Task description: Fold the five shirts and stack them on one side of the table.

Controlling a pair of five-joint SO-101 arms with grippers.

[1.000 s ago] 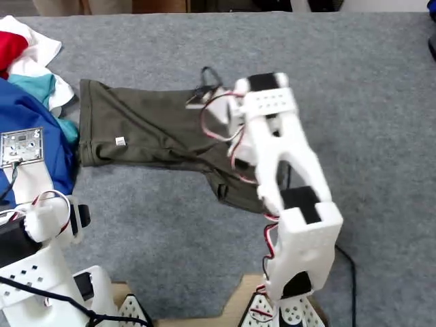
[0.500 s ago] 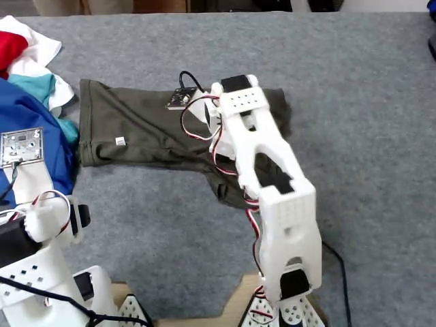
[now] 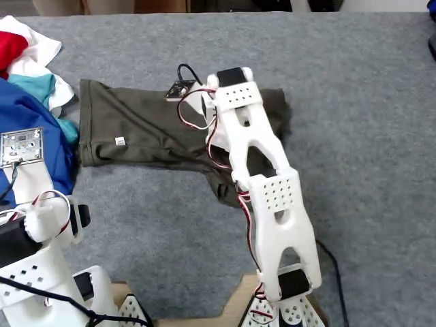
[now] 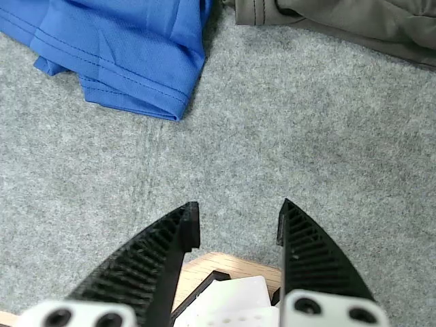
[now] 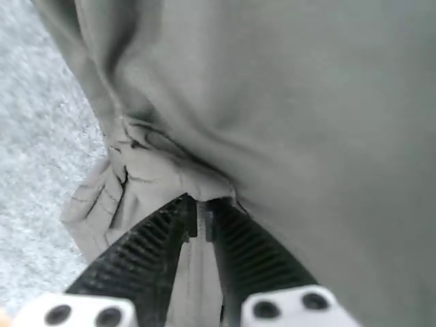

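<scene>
My right arm runs from the lower middle of the frame up and a little leftward over the olive shirt. The shirt lies lengthwise across the centre of the grey counter, and the arm's wrist end sits over its upper edge with red and white wires looping beside it. My left arm sits in the lower left corner, its top beside the blue shirt at the left edge. Above that, in the upper left corner, a teal shirt, a white shirt and a red shirt lie bunched together.
</scene>
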